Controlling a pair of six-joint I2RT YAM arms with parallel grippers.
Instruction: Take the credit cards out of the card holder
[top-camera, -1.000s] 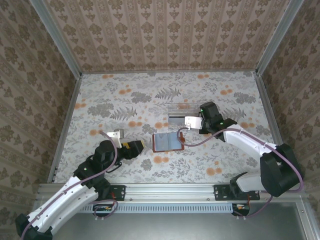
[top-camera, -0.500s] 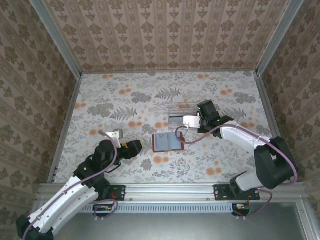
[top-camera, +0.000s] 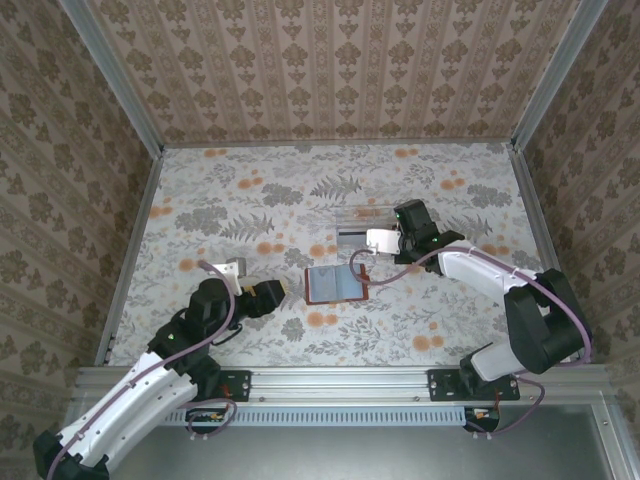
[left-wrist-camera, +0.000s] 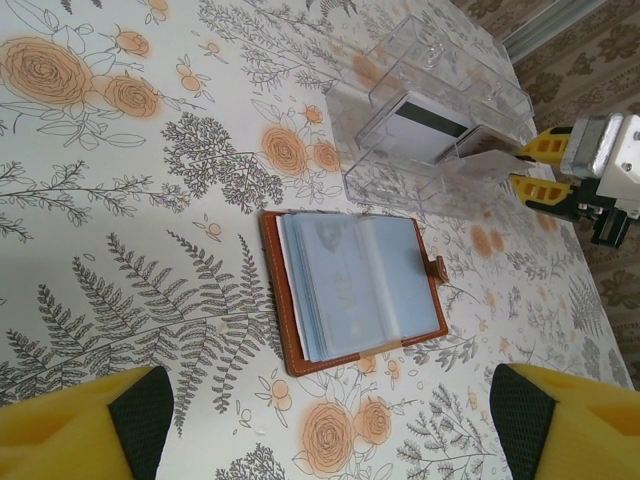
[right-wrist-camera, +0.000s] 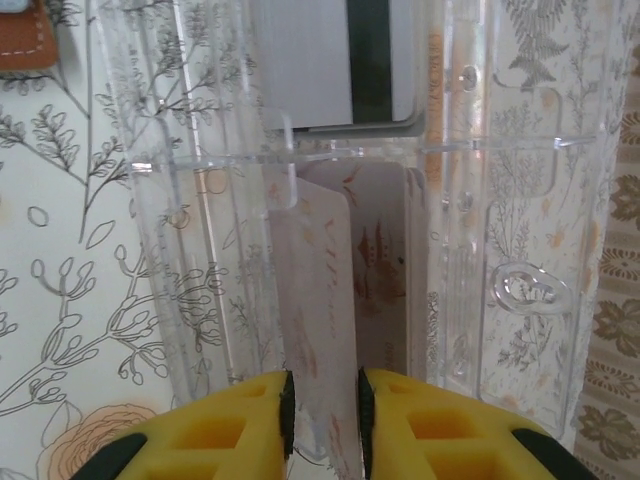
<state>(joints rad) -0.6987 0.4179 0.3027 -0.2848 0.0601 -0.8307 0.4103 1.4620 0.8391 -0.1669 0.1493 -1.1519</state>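
The brown card holder (top-camera: 335, 284) (left-wrist-camera: 355, 290) lies open on the flowered table, grey-blue pockets up. My left gripper (top-camera: 275, 293) (left-wrist-camera: 330, 420) hovers open to its left, with nothing between its fingers. My right gripper (top-camera: 375, 243) (right-wrist-camera: 325, 415) is at the near end of the clear plastic tray (top-camera: 362, 225) (right-wrist-camera: 520, 200). A pale pink credit card (right-wrist-camera: 320, 300) stands slanted in the tray between its jaws, which stand a little apart. A second pinkish card (right-wrist-camera: 385, 270) leans beside it. A white card with a dark stripe (right-wrist-camera: 340, 60) (left-wrist-camera: 425, 122) lies in the tray's far compartment.
Patterned walls and metal rails (top-camera: 130, 250) ring the table. The tray has clear dividers (right-wrist-camera: 290, 150) between its compartments. The card holder's clasp tab (left-wrist-camera: 437, 268) points toward the right arm.
The right gripper slid a little left along the tray, and its jaws eased apart around the pink card. The left arm and the card holder stayed put.
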